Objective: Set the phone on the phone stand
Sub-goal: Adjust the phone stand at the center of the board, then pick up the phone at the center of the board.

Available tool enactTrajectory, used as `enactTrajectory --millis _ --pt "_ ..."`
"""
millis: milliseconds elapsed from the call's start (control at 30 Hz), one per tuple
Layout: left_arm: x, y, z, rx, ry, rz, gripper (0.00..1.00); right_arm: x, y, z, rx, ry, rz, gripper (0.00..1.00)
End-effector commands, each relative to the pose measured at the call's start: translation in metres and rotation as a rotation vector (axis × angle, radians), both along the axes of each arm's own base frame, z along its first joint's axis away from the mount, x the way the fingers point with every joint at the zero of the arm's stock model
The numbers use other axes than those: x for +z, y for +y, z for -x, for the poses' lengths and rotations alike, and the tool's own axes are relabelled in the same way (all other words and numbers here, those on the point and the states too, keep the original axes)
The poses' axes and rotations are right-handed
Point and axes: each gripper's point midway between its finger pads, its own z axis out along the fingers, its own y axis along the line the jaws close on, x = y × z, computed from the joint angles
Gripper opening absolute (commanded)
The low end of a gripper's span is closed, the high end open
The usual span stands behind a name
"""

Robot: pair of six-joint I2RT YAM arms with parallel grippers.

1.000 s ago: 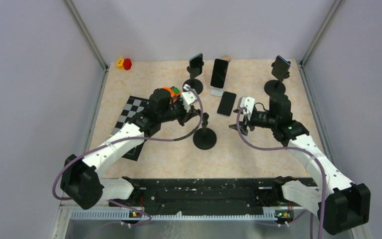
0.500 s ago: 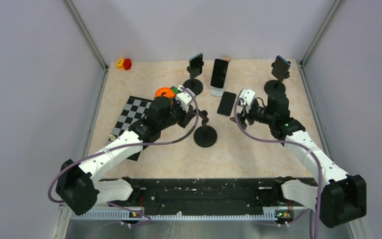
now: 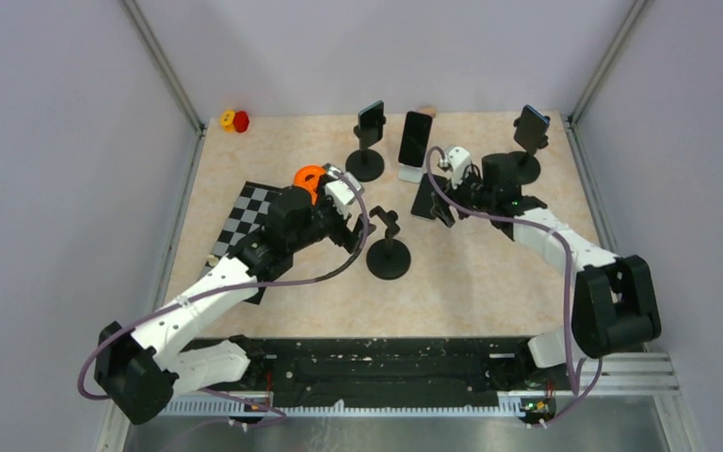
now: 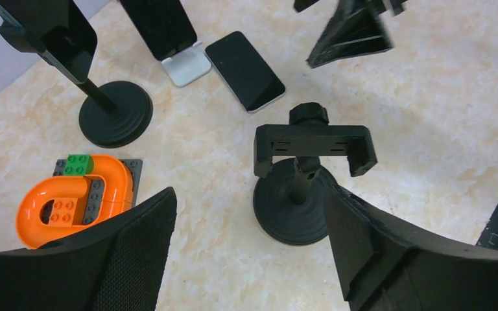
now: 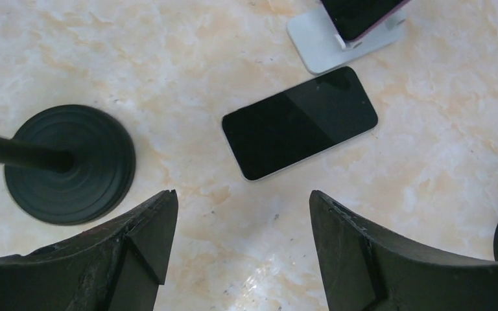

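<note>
A black phone (image 5: pixel 299 122) lies flat, screen up, on the marbled table (image 3: pixel 490 264), next to a white stand. The empty black phone stand (image 4: pixel 312 146) rises upright on its round base (image 4: pixel 292 210) mid-table, clamp facing up. My left gripper (image 4: pixel 249 194) is open just left of that stand (image 3: pixel 388 254), its jaws wide with nothing gripped between them. My right gripper (image 5: pixel 240 197) is open above the table close to the phone (image 3: pixel 428 198), holding nothing. In the top view the right fingers (image 3: pixel 440 209) partly cover the phone.
A white stand (image 3: pixel 412 172) holds a second phone; black stands at the back left (image 3: pixel 367 141) and back right (image 3: pixel 527 141) each hold one. An orange brick piece (image 3: pixel 309 176) and a checkerboard (image 3: pixel 245 221) lie left. A red-yellow item (image 3: pixel 235 120) sits in the far corner.
The left gripper has opened and drawn back from the empty stand. The right arm has reached forward and left, its open gripper now over the flat phone.
</note>
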Motion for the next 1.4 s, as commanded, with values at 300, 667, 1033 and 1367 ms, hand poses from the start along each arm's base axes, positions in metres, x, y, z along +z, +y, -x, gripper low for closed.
enactTrajectory --millis 300,667,1033,1367 --pt "0.035 0.023 0.019 -0.087 -0.230 -0.124 0.99 -0.014 0.001 -0.087 -0.309 0.018 -0.051 0.94" --pt "0.038 0.027 0.015 -0.088 -0.272 -0.166 0.99 -0.038 0.023 -0.123 -0.402 -0.107 0.053 0.94" --pt "0.033 0.023 0.012 -0.099 -0.231 -0.193 0.99 -0.057 0.041 -0.127 -0.369 -0.103 0.095 0.94" --pt "0.034 0.022 0.019 -0.118 -0.218 -0.174 0.99 -0.078 0.046 -0.117 -0.358 -0.001 0.164 0.94"
